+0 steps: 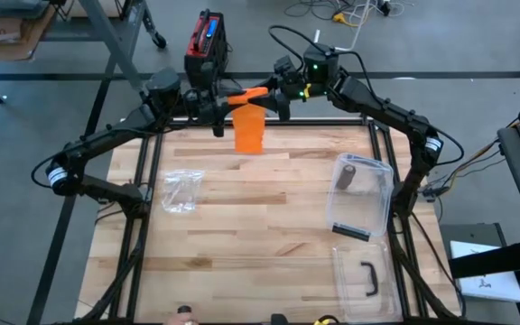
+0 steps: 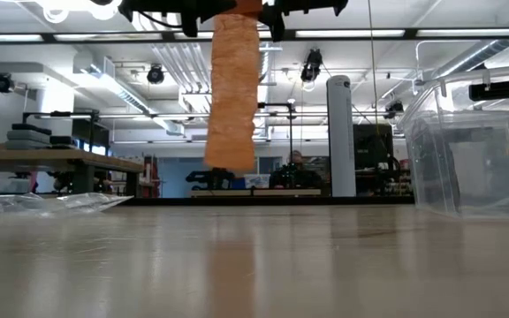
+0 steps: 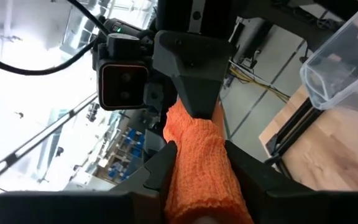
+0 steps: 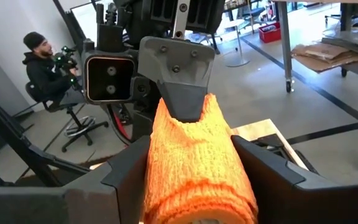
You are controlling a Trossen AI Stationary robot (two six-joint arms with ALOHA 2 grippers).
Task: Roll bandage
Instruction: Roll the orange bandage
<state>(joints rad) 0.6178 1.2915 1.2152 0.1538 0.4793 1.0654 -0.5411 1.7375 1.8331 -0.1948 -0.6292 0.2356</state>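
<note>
An orange bandage is held high over the table's far edge between my two grippers. Its rolled part [image 1: 249, 93] lies level between them, and a loose strip [image 2: 232, 97] hangs straight down from it; the strip's lower end [image 2: 230, 162] is clear of the table. My left gripper [image 1: 224, 106] comes from the left and my right gripper [image 1: 274, 96] from the right. Both point level at each other and only the left is shut on the roll. My left gripper pinches one end of the orange roll [image 3: 194, 168] between its two fingers [image 3: 159, 169]. It comes level from the table's left, with the roll lying along the fingers. The roll is lifted clear. My right gripper is part open around the roll's other end [image 4: 194, 174], one finger on each side of it. It comes level from the table's right, fingers along the roll. The roll is clear of the table and the strip hangs slack below it.
A clear plastic box [image 1: 373, 212] with a dark roll [image 1: 346, 171] in it stands at the table's right. Its lid [image 1: 355, 289], with a black handle, lies nearer. A clear plastic bag [image 1: 179, 190] lies at the left. A person [image 4: 42, 62] sits beyond the table.
</note>
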